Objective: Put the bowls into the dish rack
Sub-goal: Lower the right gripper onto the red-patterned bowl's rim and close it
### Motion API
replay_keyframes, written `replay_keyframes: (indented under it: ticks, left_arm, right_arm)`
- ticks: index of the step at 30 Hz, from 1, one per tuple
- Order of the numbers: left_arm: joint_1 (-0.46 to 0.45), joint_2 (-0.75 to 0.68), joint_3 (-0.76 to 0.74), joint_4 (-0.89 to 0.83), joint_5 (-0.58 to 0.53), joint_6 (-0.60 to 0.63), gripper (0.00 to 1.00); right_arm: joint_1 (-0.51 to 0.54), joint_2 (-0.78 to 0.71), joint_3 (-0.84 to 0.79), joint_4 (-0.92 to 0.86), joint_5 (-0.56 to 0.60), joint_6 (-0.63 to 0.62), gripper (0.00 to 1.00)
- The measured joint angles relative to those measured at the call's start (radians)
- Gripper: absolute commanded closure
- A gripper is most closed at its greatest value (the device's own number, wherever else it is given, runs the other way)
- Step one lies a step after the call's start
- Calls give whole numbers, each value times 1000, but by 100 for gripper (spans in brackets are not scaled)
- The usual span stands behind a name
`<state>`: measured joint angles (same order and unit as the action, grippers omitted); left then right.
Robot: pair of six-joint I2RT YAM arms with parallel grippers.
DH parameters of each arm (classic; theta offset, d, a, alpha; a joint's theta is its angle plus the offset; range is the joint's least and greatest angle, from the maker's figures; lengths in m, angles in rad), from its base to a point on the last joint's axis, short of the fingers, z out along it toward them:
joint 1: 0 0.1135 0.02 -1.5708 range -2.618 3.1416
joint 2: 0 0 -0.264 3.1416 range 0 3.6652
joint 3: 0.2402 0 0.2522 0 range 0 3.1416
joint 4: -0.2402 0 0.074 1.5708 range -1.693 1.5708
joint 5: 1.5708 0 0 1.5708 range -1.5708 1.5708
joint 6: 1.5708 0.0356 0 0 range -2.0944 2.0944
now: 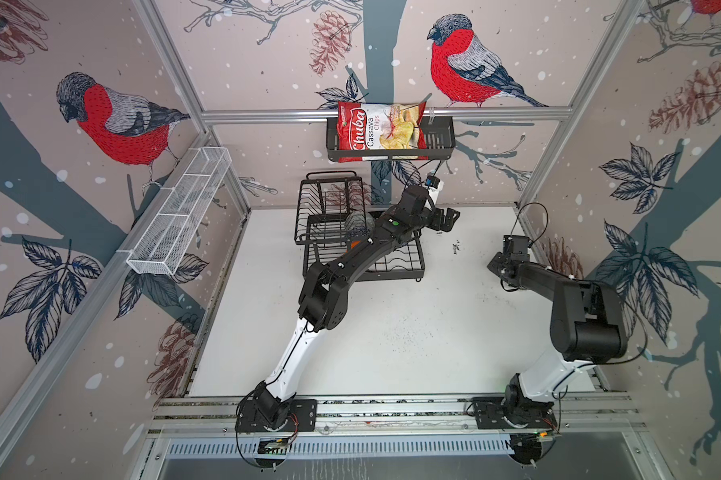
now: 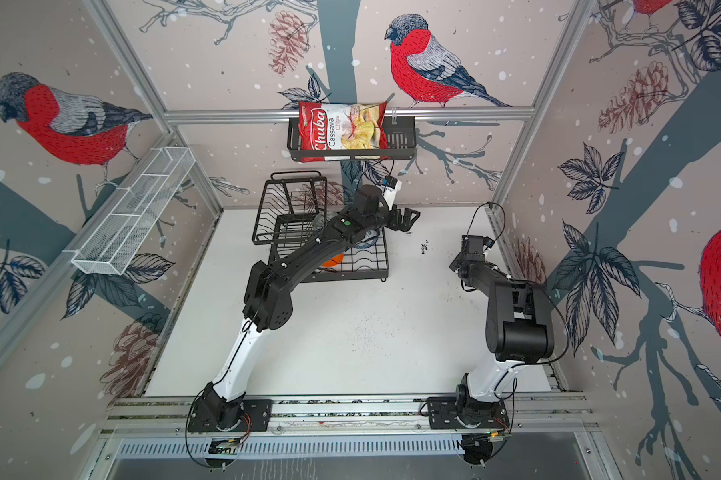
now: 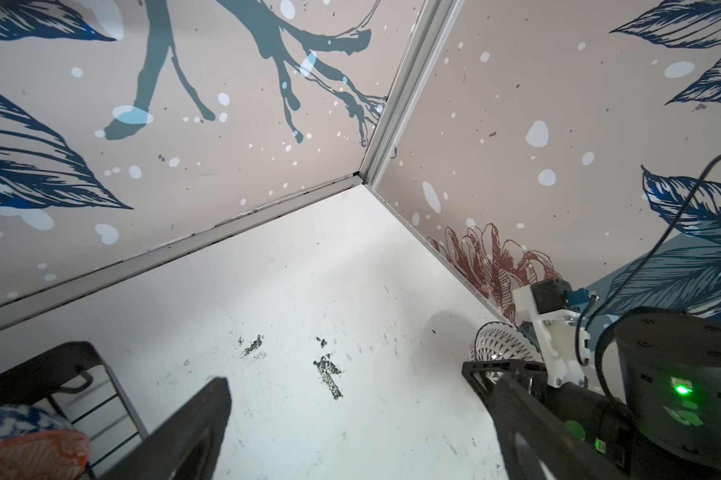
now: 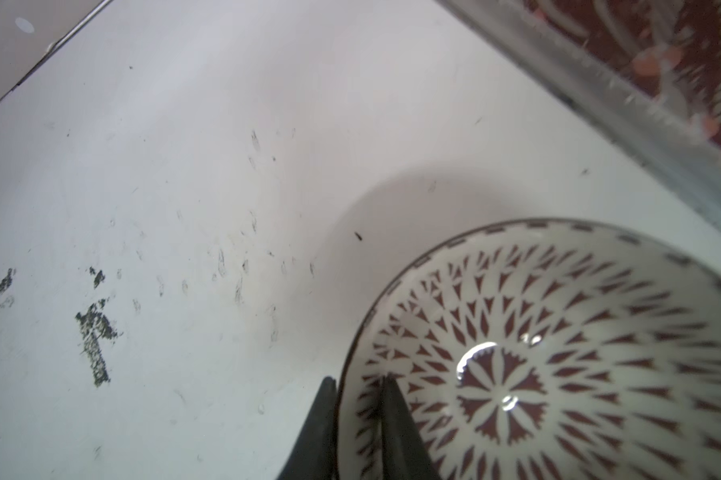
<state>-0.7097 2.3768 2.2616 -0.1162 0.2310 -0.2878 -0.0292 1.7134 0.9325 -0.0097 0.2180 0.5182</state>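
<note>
Lattice-patterned bowl [image 4: 558, 353] in the spotlight, and the right hand [image 4: 358, 380] has it. The jaws are pinched narrow on the rim, one finger [image 4: 325, 419] outside the wall and one inside. The bowl is upright, mouth up, over the white desk [image 1: 392, 332], close to the metal rail of the side wall. I cannot tell whether its base touches the desk. In both top views the right arm hides the bowl completely.

Further out is the left hand [image 3: 346, 376]. Its jaws are spread wide with nothing between them, and it hovers over bare, scuffed desk. Right beside this hand, on the side away from the right hand, stands the dish rack [image 1: 396, 276], with the left arm stretched across it.

Bowls are already in there. In the left wrist view a blue-white floral bowl [image 3: 14, 417] and a salmon-orange patterned bowl [image 3: 38, 451] touch each other just beside one finger. From above, a grey-green patterned bowl [image 1: 356, 219] shows through the wires and a plain orange bowl [image 2: 334, 261] peeks out from under the arm.

Beyond the left hand, up on the back wall, a black basket [image 1: 441, 141] holds a chips bag [image 1: 379, 131].
</note>
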Motion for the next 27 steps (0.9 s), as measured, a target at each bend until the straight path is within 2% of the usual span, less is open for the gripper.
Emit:
replay_keyframes:
  ticks: [2, 6, 11, 17, 27]
  left_arm:
    - [2, -4, -7, 0, 0, 0, 2]
    - [9, -12, -17, 0, 1, 0, 3]
    - [31, -28, -40, 1, 1, -1, 3]
    - [54, -55, -86, 1, 0, -12, 2]
    - [86, -91, -145, 29, -7, -38, 2]
  right_arm:
    - [19, 2, 8, 10, 42, -21, 96]
    - [100, 9, 52, 10, 90, -25, 98]
    - [159, 27, 120, -61, 6, -21, 96]
    - [224, 126, 245, -107, -20, -53, 95]
    - [277, 199, 327, -155, -94, -101, 86]
